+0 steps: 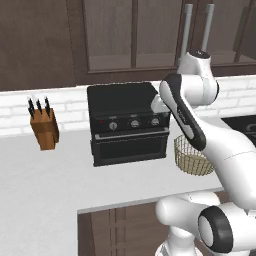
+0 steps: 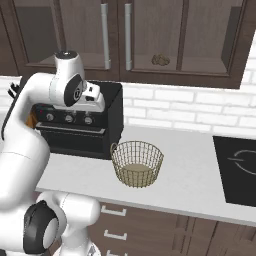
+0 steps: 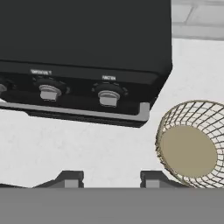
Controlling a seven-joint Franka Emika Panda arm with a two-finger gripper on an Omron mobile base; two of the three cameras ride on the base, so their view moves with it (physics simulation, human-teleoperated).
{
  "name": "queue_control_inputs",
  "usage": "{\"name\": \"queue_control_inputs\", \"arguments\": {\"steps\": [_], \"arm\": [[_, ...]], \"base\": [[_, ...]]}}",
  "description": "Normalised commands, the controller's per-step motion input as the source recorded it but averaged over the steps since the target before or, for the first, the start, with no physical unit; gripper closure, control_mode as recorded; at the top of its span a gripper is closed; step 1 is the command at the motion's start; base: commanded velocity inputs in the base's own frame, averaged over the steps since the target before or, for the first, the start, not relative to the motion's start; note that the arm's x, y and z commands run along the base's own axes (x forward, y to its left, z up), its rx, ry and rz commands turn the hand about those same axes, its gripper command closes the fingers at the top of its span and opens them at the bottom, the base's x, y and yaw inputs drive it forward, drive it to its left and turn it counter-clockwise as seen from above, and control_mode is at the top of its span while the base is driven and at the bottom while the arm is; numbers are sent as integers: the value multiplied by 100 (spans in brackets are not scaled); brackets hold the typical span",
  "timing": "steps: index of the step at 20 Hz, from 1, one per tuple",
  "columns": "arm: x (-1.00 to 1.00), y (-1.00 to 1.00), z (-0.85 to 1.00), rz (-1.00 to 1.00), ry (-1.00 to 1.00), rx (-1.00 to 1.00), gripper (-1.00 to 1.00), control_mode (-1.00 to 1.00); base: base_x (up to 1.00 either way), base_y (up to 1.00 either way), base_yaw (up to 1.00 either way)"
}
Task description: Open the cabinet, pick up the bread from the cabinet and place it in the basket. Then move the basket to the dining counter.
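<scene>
Cabinet (image 2: 150, 35) doors closed; bread (image 2: 160, 60) seen behind the glass on its shelf, at twelve o'clock above the basket (image 2: 137, 163). Basket stands empty on the counter (image 2: 190, 165), just beside the black oven (image 2: 75, 122). Fingers (image 3: 72, 178) apart, holding nothing, above the counter.

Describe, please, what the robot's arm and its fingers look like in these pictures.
The arm is glossy white, built of rounded segments with dark grey to black joint bands and round dark caps. No cables show. In the hand view the two fingers are small, dark and blocky, with lighter grey tips.
</scene>
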Motion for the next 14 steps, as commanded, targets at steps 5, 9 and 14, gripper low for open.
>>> {"name": "queue_control_inputs", "arguments": {"steps": [5, 9, 14], "arm": [[5, -19, -3, -2, -2, 3, -100, -100], [-3, -15, 26, -11, -47, -9, -100, -100], [0, -33, 97, -8, -57, -11, -100, -100]], "base": [[0, 0, 0], [0, 0, 0], [0, 0, 0]]}}
